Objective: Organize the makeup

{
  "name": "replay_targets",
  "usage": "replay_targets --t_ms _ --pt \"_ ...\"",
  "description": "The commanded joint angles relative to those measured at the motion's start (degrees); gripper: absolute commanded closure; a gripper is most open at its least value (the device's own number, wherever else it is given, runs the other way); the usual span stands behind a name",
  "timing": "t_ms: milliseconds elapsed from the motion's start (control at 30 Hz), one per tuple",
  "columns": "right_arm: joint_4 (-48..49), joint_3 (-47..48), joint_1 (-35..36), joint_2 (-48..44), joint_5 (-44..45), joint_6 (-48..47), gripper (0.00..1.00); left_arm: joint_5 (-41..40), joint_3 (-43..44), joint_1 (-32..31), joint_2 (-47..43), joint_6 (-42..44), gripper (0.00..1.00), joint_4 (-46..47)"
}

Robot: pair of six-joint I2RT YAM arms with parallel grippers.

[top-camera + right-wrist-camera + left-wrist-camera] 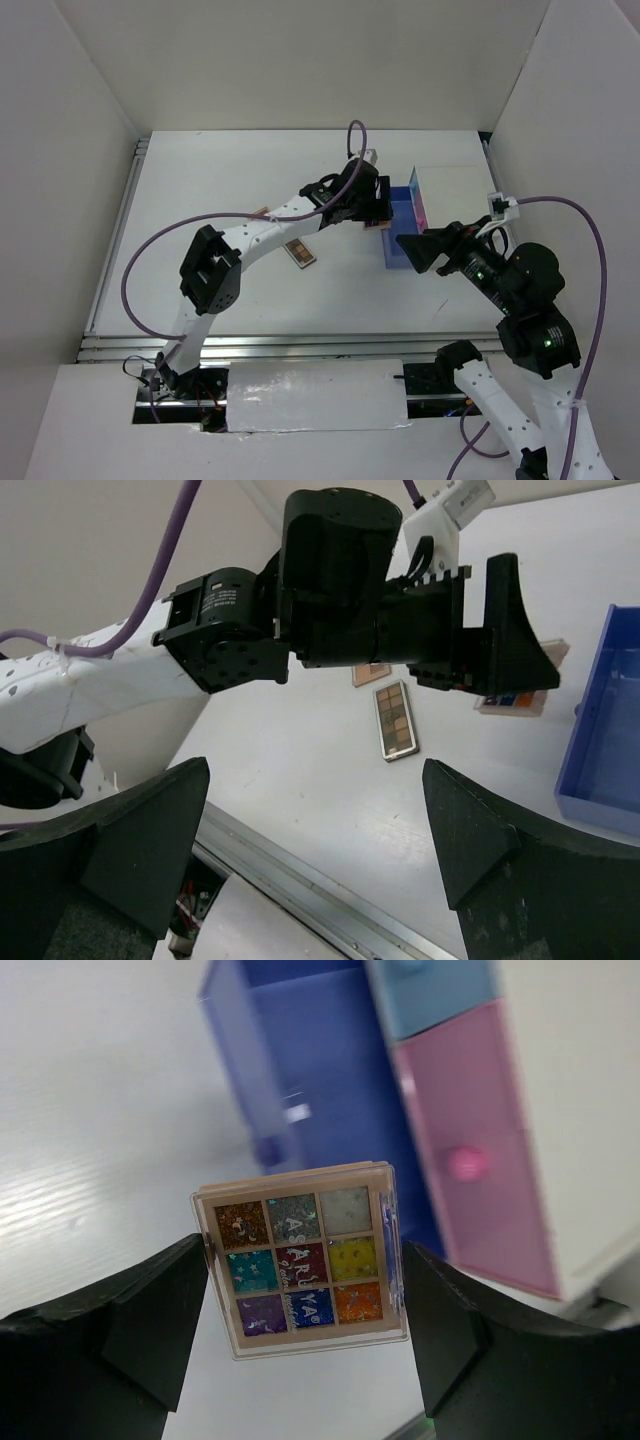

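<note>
My left gripper [374,208] holds the bright palette [300,1260] by the open blue drawer [325,1075], my right gripper [315,780] is wide open, and the brown palette [394,720] is not put away yet.

Bright, even light; wrist-view backgrounds seem slightly blurred.

- left arm [265,232]: white links, black boxy joints; behind the fingers a ribbed black housing [440,620].
- left fingers [120,1320]: matte black, thick wedges with flat inner faces.
- right arm [525,275]: black rounded joints with green lights [546,341], white link farthest from the fingers.
- right fingers [140,830]: matte black wedges.
- cables [128,275]: purple, one looping from behind each arm's fingers; white plug [497,203] on the right one.
</note>
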Motion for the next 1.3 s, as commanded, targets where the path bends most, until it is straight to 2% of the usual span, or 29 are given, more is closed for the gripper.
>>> replay_targets --t_ms 0,233,300,333,367,433,500,567,1133,1267 --pt "0.1 3.2 0.4 0.6 1.4 0.0 0.05 8.0 2.8 -0.2 -0.4 -1.1 0.93 11.7" --pt "-1.2 4.1 0.3 0.7 2.2 0.0 0.05 12.3 12.8 -0.1 9.1 -5.0 0.86 14.6" --pt "-1.3 4.2 0.4 0.8 2.2 0.0 0.05 13.6 12.9 -0.1 10.7 -5.6 0.76 16.6" --pt "-1.4 4.3 0.4 0.9 2.1 -0.1 0.05 13.8 12.7 0.0 11.2 -5.9 0.69 17.5" --pt "-1.6 4.6 0.4 1.1 2.1 -0.1 0.05 13.9 12.6 0.1 11.9 -6.3 0.53 18.2" --pt "-1.7 4.8 0.3 1.3 2.1 -0.1 0.05 13.0 13.7 0.3 12.7 -6.5 0.38 16.4" --pt "-1.5 4.6 0.4 1.3 2.0 -0.1 0.05 12.0 13.6 0.5 13.2 -6.7 0.30 16.0" --pt "-1.3 4.5 0.3 1.4 1.8 -0.1 0.05 11.9 12.0 0.9 13.1 -7.1 0.01 17.3" --pt "-1.2 4.8 0.4 2.7 1.5 -0.2 0.05 13.0 15.0 2.1 13.6 -6.0 0.00 16.5" --pt "-0.9 4.5 0.4 3.2 1.6 -0.1 0.05 9.2 9.3 2.0 7.6 -5.0 0.00 15.7"
